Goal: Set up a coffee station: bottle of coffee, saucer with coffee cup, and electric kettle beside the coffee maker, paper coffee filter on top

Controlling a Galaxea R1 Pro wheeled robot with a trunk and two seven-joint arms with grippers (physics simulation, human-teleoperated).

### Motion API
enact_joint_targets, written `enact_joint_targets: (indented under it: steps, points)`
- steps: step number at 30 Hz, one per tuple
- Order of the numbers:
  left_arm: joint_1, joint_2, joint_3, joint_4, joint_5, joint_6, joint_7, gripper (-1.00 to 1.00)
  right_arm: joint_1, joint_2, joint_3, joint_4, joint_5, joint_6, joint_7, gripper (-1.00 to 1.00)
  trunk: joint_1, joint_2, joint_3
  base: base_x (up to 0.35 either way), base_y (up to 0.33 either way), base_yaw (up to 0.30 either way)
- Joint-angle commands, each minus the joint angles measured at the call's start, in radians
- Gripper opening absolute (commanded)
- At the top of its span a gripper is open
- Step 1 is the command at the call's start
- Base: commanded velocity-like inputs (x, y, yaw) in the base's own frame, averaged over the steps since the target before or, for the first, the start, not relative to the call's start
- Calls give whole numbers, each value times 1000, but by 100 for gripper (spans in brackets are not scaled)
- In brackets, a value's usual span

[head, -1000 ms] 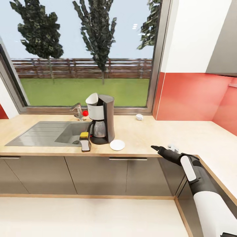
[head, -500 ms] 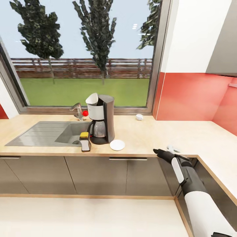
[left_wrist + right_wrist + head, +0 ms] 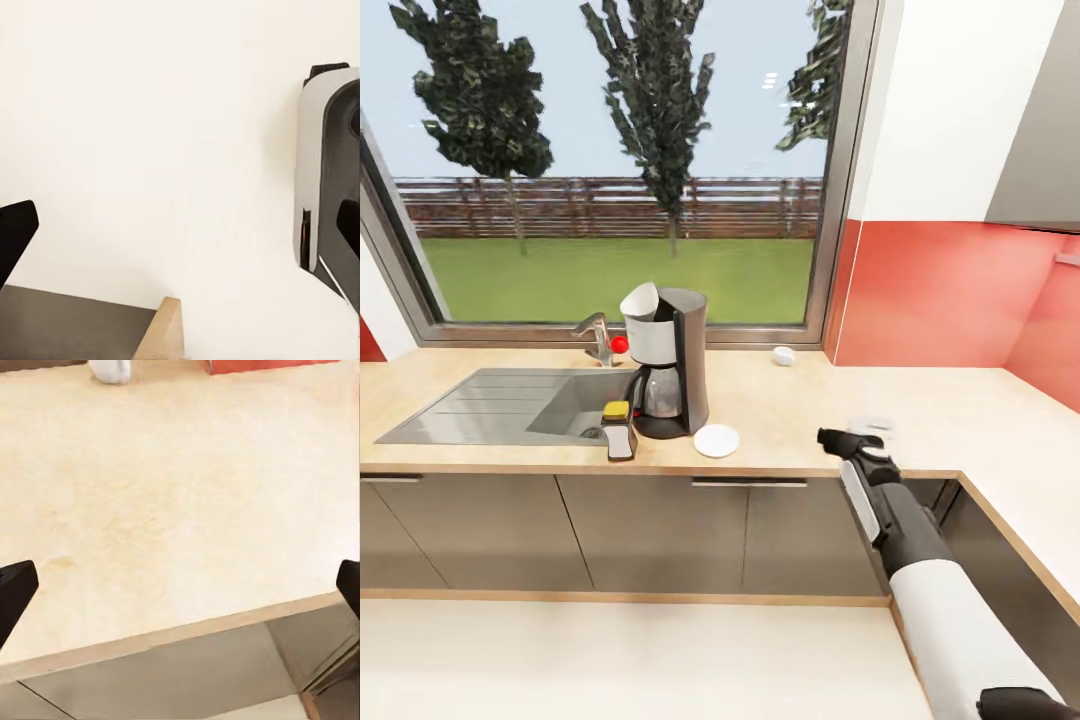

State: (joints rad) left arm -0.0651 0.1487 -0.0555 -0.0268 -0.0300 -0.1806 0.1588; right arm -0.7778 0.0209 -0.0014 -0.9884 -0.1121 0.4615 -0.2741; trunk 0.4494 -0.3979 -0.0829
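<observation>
Right claw (image 3: 852, 434) wide open, empty, now raised over kitchen countertop (image 3: 780, 420) edge; coffee cup (image 3: 784, 355) untouched.

Home kitchen, worktop (image 3: 920, 400), steel sink (image 3: 490, 405), garden window (image 3: 610, 160)

Right arm (image 3: 905, 530): swung leftward along the countertop's front edge over the last second; forearm now seen more steeply from above, the white sleeve nearer the picture's lower middle.

Right gripper (image 3: 850, 437): carried forward and slightly up in the head view, from just outside the front edge of the kitchen countertop (image 3: 920, 405) to a position over its near strip; fingers now spread wide, one dark tip pointing left toward the saucer (image 3: 716, 440), one pale part at the upper right. In the right wrist view the two fingertips (image 3: 15, 589) are seen at opposite edges, far apart.
</observation>
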Motion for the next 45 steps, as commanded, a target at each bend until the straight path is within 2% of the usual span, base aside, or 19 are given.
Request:
enact_joint_targets:
  steps: [1,2,3,4,5,7,11,15,26,39,45]
  points:
    - [11,-1,-6,1,-5,-4,9,100,-42,18,5,3,-11,3,-25,100,1,-2,-2,0,0,0]
    - [21,-1,-5,1,-6,-5,12,100,-84,41,8,11,-10,5,-36,100,1,-2,-2,0,0,0]
    - [25,-2,-5,2,-6,-5,13,100,-104,52,9,18,-9,5,-41,100,1,-2,-2,0,0,0]
    - [34,-2,-4,2,-6,-5,14,100,-162,79,11,49,-8,7,-50,100,1,-2,-2,0,0,0]
    - [37,-2,-4,2,-6,-4,15,100,-183,87,12,62,-8,7,-52,100,1,-2,-2,0,0,0]
    - [47,-3,-3,2,-4,-3,16,100,-262,106,13,127,-8,8,-60,100,1,-2,-2,0,0,0]
    - [55,-8,-1,9,-3,1,16,100,-374,116,13,252,-9,8,-69,100,1,-2,-2,0,0,0]
    - [57,-12,0,32,-3,0,15,100,-426,118,13,302,-10,8,-70,100,1,-2,-2,0,0,0]
    - [57,-13,1,44,-4,1,15,100,-443,111,14,336,-9,4,-63,100,1,-2,-2,19,0,0]
    - [57,-14,2,45,-3,-2,15,100,-443,114,15,347,-14,3,-63,100,1,-2,-2,248,90,0]
    - [57,-15,2,44,-1,-3,15,100,-442,114,14,355,-14,2,-63,100,1,-2,-2,76,37,0]
